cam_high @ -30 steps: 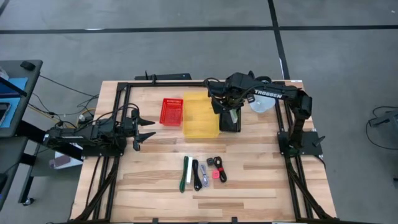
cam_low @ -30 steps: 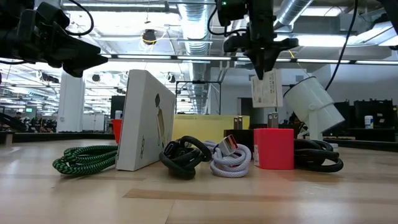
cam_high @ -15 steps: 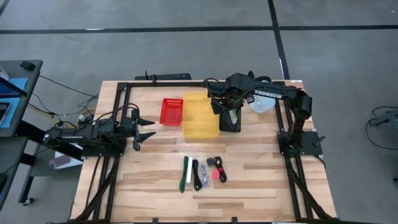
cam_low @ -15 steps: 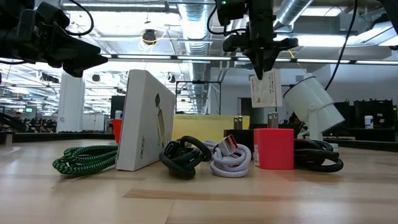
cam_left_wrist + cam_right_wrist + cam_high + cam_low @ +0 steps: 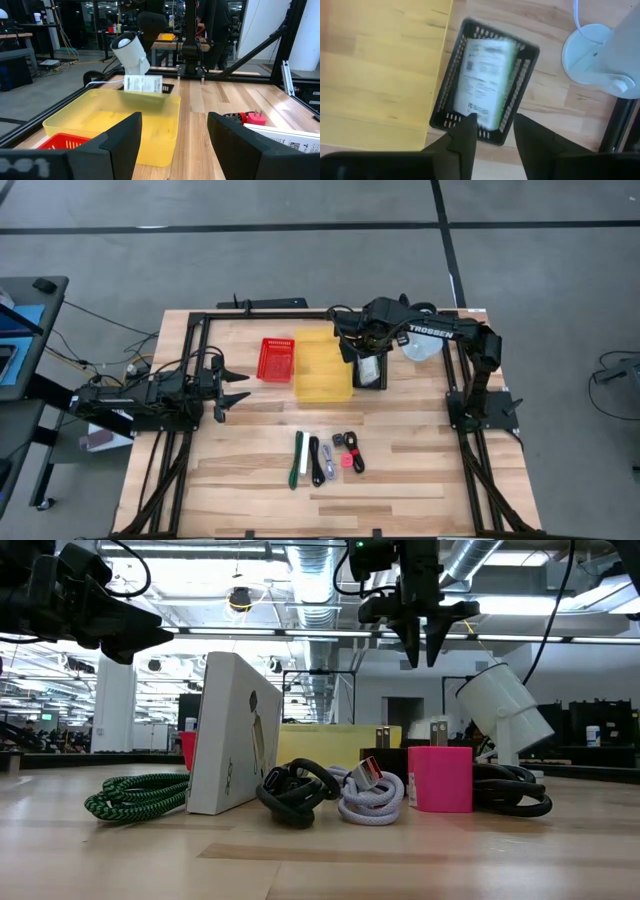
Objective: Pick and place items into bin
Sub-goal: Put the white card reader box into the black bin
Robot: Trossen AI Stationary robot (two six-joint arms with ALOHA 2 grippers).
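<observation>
Released since the earlier frame, the white labelled packet (image 5: 486, 82) lay in the small black mesh bin (image 5: 451, 120); right gripper (image 5: 420, 658) hung parted, empty; left gripper (image 5: 232, 384) waited wide. Lifting straight up seemed safest.

Industrial lab, exposed ceiling ducts (image 5: 300, 560), concrete floor (image 5: 300, 270), workbenches (image 5: 30, 37)

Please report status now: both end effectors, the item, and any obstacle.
Right end effector open above black bin. White packet in the bin, released. Left end effector open, waiting at table's left. No obstacle seen.

white packet (image 5: 486, 80) | tilted in black bin (image 5: 449, 119) | remaining items (image 5: 326, 456) | on table
</observation>
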